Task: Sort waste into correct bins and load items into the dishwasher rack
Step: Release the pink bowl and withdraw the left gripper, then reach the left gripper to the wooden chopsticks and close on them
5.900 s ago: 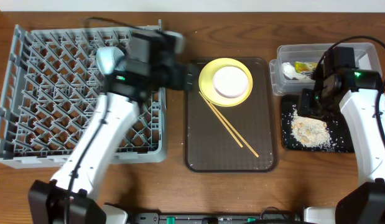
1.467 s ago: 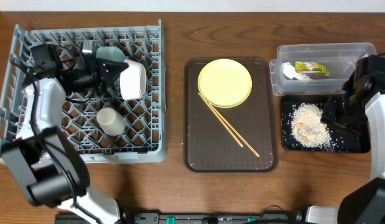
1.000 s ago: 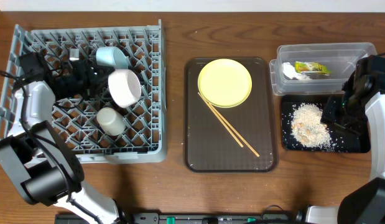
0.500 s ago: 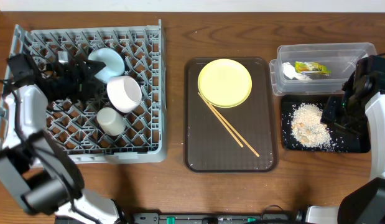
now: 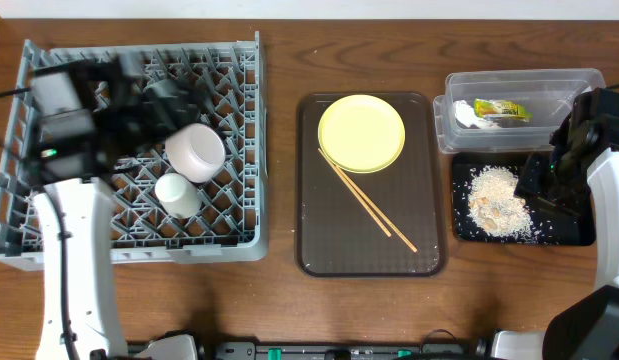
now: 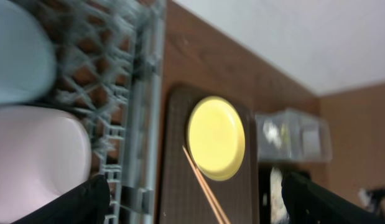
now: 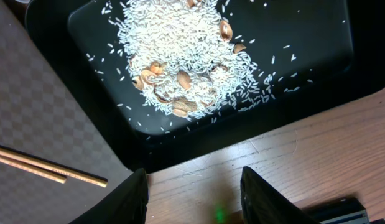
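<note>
white bowl [image 5: 195, 152] in grey rack [image 5: 227, 214]

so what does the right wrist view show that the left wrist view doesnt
Clear only in the right wrist view: the beige food scraps spread in the black tray. Only the left wrist view: the dishwasher rack, white bowl, light blue bowl, yellow plate and clear tub. Both: the chopsticks on the brown serving tray.

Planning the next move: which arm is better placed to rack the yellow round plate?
Left. The left tool, open and empty, hangs over the grey pegged plastic rack beside the brown tray bearing the yellow round plate. The right tool hovers over the black tray of rice scraps.
</note>
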Controlling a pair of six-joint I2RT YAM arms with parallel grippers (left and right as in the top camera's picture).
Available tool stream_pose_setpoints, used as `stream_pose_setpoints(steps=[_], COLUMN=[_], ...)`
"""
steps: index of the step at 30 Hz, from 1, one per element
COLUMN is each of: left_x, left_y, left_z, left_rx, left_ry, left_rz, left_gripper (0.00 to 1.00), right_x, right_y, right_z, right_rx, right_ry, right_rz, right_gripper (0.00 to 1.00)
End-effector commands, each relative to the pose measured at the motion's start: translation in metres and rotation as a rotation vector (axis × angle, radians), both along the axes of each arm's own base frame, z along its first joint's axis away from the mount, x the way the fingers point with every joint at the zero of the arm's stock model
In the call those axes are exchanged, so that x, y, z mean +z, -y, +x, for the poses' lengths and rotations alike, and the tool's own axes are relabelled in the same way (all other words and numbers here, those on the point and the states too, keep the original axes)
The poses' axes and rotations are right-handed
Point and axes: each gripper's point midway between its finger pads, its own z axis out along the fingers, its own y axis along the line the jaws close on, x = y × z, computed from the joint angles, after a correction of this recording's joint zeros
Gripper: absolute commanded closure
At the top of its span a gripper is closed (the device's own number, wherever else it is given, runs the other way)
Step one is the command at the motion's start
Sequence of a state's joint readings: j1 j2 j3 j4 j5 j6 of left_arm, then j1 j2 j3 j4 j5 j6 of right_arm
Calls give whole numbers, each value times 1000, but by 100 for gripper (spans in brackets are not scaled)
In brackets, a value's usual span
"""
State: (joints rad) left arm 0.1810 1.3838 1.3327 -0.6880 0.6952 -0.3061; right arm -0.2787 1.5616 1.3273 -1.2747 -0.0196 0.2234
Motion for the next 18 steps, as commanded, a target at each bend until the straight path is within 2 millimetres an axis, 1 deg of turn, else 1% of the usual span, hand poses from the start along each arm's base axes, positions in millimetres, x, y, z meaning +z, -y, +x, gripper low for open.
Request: stream_pose_setpoints(steps=[1, 4, 6, 7, 10, 11, 14, 18], left_x=[-15, -30, -46, -53, -85, -93, -123, -165], left_y=[31, 75, 101, 109, 136, 143, 173, 202], left_z=[0, -4, -8, -10, -15, -17, -27, -40], left_rx=[-53, -152, -175, -163, -98, -91, -109, -135], left_ry=[-21, -51, -105, -136, -263, -290, -382, -480], left_rz=[127, 167, 189, 194, 212, 214, 217, 257], left_gripper=[10, 10, 10, 10, 10, 10, 10, 10], right_x=[7, 7, 7, 7, 7, 7, 7, 7], right_y=[1, 1, 1, 1, 1, 1, 1, 1], right_z=[1, 1, 1, 1, 1, 1, 1, 1], right_rx=[5, 5, 5, 5, 5, 5, 9, 12], right_ry=[28, 28, 28, 28, 28, 27, 27, 29], right_rz=[0, 0, -1, -1, 0, 0, -1, -1], right_gripper=[51, 51, 50, 50, 50, 50, 50, 50])
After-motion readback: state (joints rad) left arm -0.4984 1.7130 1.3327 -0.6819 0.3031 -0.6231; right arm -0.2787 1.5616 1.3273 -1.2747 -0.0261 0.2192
